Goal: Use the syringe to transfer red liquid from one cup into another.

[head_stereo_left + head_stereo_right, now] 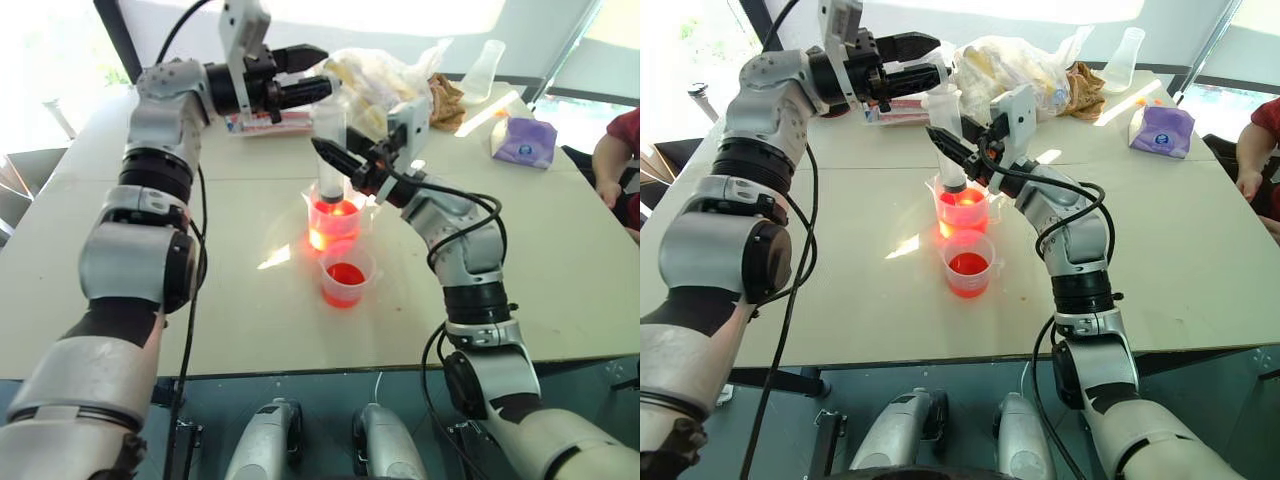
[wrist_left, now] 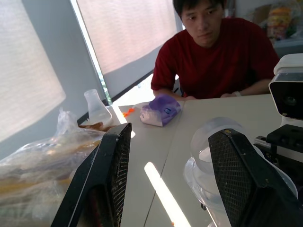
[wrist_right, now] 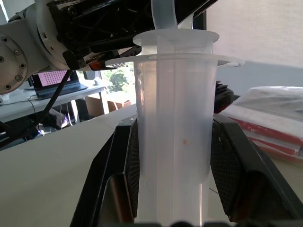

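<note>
At table centre the syringe (image 1: pixel 329 150) is held upright by the right gripper (image 1: pixel 345 165), tip down inside the tall handled beaker (image 1: pixel 333 221); the jaws are clamped on the clear barrel from both sides, as seen in the right wrist view. Red liquid (image 1: pixel 335 215) is seen in the beaker and also in the short cup (image 1: pixel 346 277), which stands just in front of the beaker, near but possibly not touching it. The left gripper (image 1: pixel 318 75) is positioned level at the plunger top with fingers parted; in the left wrist view the plunger's round cap (image 2: pixel 215 142) lies mostly behind the right-hand finger, contact not confirmed.

Handling, judged: the barrel is taken as stiff, light, smooth plastic, likely slippery if wet, so a mid-barrel grip under the flange seems right. The plunger would be best taken just under its cap and pulled straight along the axis; sideways force could tip the light beaker. Both cups are thin and easily knocked.

Hard to make out: the orange tip is hidden behind glare and liquid, so tip depth and any fill in the barrel cannot be told. Beaker handle is obscured by the right gripper. A bag (image 1: pixel 385 80), a flask (image 1: pixel 482 70), a purple tissue pack (image 1: pixel 525 140) and a person (image 2: pixel 213 56) sit at the far side.
</note>
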